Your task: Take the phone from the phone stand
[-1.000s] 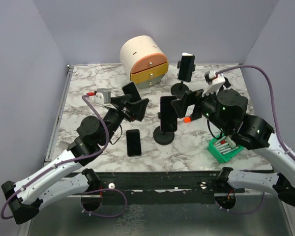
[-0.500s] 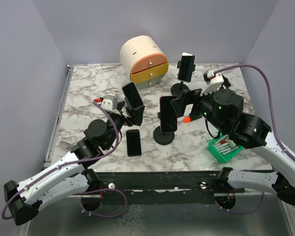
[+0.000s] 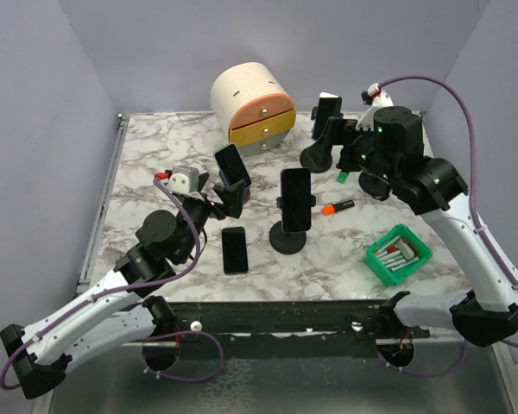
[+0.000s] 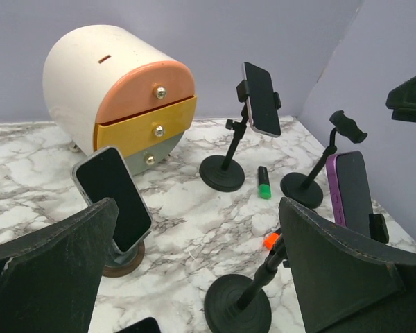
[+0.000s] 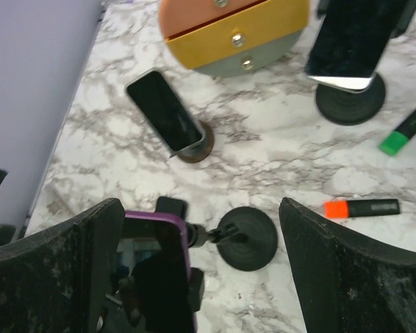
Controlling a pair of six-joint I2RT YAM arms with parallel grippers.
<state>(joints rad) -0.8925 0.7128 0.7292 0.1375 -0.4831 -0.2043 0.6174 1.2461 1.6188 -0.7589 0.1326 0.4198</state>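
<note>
We find three phones in stands on the marble table [image 3: 138, 164]; which one is meant we cannot tell.

- The rear phone [image 4: 260, 97] is clamped on a tall stand [image 4: 222, 173] right of the drawer unit [image 3: 252, 103].
- The middle phone [image 3: 295, 198], in a purple case, is clamped upright on a second stand [image 3: 287, 240] near the table's centre.
- The left phone [image 3: 231, 166] leans in a low round holder [image 4: 121, 258].
- A fourth phone [image 3: 234, 250] lies flat near the front edge.

The right gripper [image 5: 201, 202] hangs high to the right of the middle phone, jaws spread wide and holding nothing. It does not touch that phone. The left gripper [image 4: 194, 208] sits just in front of the left phone, jaws likewise wide and empty.

An empty stand [image 4: 301, 189] is right of the tall stand, with a green marker [image 4: 263, 184] between their bases. An orange marker [image 3: 337, 208] lies right of the second stand. A green tray [image 3: 399, 254] at front right holds small items we cannot identify.
</note>
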